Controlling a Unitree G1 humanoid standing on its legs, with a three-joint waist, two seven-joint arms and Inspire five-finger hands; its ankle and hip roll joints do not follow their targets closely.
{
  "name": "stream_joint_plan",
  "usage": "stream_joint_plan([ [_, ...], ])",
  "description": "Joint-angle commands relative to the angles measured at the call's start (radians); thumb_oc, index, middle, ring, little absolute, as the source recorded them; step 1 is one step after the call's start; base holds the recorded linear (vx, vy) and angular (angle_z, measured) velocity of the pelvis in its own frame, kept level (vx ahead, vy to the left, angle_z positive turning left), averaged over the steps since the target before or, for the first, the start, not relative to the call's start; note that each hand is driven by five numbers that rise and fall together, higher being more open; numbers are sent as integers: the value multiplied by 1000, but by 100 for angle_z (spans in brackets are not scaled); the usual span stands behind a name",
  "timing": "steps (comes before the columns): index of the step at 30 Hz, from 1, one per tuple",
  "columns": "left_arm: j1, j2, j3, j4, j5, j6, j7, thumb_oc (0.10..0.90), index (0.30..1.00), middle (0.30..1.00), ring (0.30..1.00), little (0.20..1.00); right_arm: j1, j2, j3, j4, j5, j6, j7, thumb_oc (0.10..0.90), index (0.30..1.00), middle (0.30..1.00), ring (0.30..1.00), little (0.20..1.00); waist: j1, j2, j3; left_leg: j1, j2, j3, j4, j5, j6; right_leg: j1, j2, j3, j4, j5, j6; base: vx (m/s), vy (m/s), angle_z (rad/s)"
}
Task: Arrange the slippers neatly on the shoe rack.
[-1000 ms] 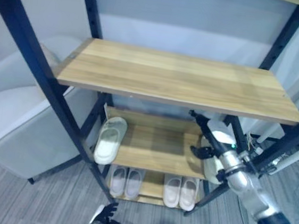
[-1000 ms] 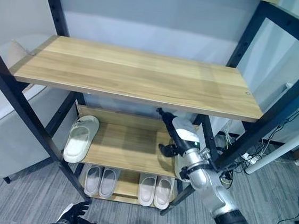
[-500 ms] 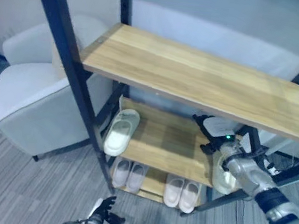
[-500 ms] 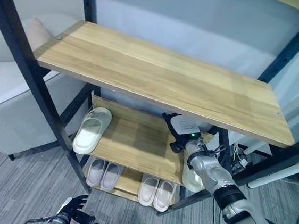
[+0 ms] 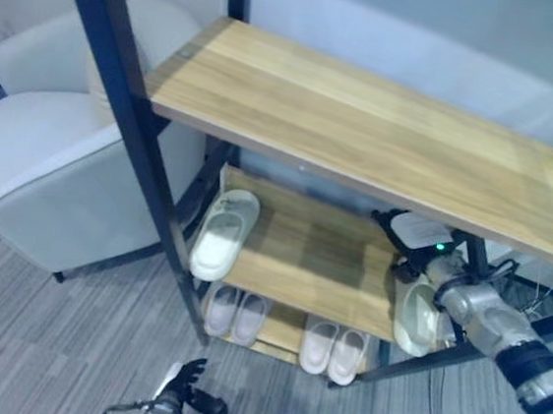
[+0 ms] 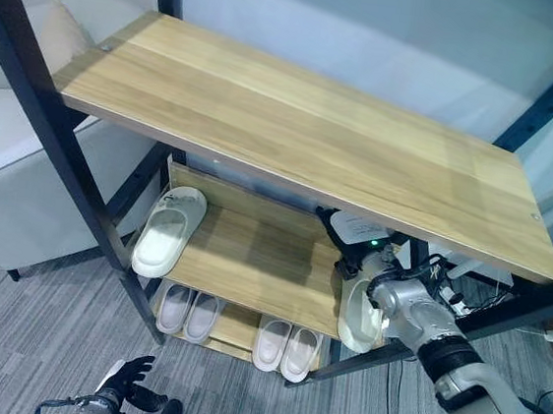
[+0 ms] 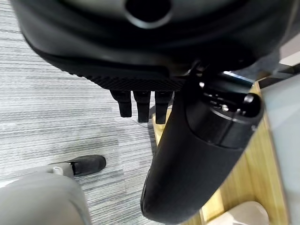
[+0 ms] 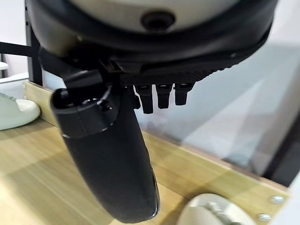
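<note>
The shoe rack has a bare wooden top shelf [image 5: 363,137]. On the middle shelf [image 5: 301,259] a cream slipper [image 5: 222,233] lies at the left end and a second cream slipper [image 5: 415,316] at the right end, reaching the front edge. My right hand [image 5: 406,242] is under the top shelf, just behind and above the right slipper, open and holding nothing. In the right wrist view that slipper [image 8: 213,211] lies to the right of the thumb [image 8: 112,164]. My left hand [image 5: 182,395] hangs open low by the floor in front of the rack.
Two pairs of small pale slippers [image 5: 236,313] [image 5: 334,350] stand on the bottom shelf. Black posts [image 5: 136,133] frame the rack. A pale armchair [image 5: 53,164] stands close on the left. White desk legs [image 6: 540,334] and cables lie to the right.
The camera has moved, so the whole view has shifted. My right hand has stayed under the top shelf by the right slipper, drawing slightly towards the shelf's right end. The left hand stayed low.
</note>
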Motion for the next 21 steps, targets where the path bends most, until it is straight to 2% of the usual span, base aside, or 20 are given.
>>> stream_joint_plan([
  [1,32,-29,-51,45,55,-27,-17,800,900,900,900,900,-37,-127,-90,-59,-9,3,-27,800,900,900,900,900,7,11,-40,64,22,62,-7,-87,-40,28,-2,59,10,-42,59,11,19,-6],
  [3,33,-30,-51,41,56,-29,-21,800,900,900,900,900,-18,-142,-102,-68,-7,-1,-21,800,900,900,900,900,-1,11,-38,64,20,67,-7,-77,-37,23,-5,64,14,-30,60,9,19,-9],
  [4,34,-30,-52,40,56,-29,-22,800,900,900,900,900,-9,-148,-106,-72,-7,-1,-17,800,900,900,900,900,-2,13,-41,71,23,70,-7,-91,-37,28,-3,68,11,-38,61,-35,28,-5],
  [5,34,-31,-50,41,56,-29,-23,800,900,900,900,900,-4,-155,-112,-79,-5,-3,-14,800,900,900,900,900,-9,14,-39,67,20,73,-7,-79,-35,22,-7,70,14,-28,60,50,19,-3],
  [6,32,-33,-50,43,59,-30,-25,800,900,900,900,900,9,-156,-114,-82,-7,-5,-11,800,900,900,900,900,-13,16,-41,74,23,78,-7,-94,-36,26,-6,76,10,-37,62,6,21,-6],
  [8,31,-33,-50,42,61,-31,-25,800,900,900,900,900,18,-163,-120,-95,-6,-7,-6,800,900,900,900,900,-16,17,-39,70,20,81,-7,-82,-34,19,-9,79,13,-26,61,3,18,-10],
  [12,33,-34,-49,41,63,-33,-29,800,900,900,900,900,53,-174,-139,-123,-11,-15,3,800,900,900,900,900,-22,22,-41,76,20,87,-7,-96,-33,22,-8,86,11,-34,63,13,17,-11],
  [14,35,-34,-50,41,63,-34,-31,800,900,900,900,900,57,-177,-134,-118,-16,-15,9,800,900,900,900,900,-24,22,-38,68,16,87,-7,-84,-30,13,-11,88,13,-24,63,-23,9,-1],
  [15,36,-34,-49,41,64,-33,-32,800,900,900,900,900,61,-177,-132,-116,-19,-16,13,800,900,900,900,900,-25,23,-41,72,18,88,-7,-97,-31,18,-9,89,10,-33,64,-42,12,-1],
  [16,37,-33,-49,40,64,-33,-32,800,900,900,900,900,62,-176,-129,-113,-22,-14,15,800,900,900,900,900,-24,23,-37,67,16,89,-7,-85,-30,11,-13,89,13,-23,64,49,2,-1],
  [21,46,-30,-45,43,63,-35,-35,800,900,900,900,900,51,-156,-97,-72,-31,-12,24,800,900,900,900,900,-18,26,-32,70,19,90,-7,-98,-31,14,-11,91,9,-31,65,10,1,0],
])
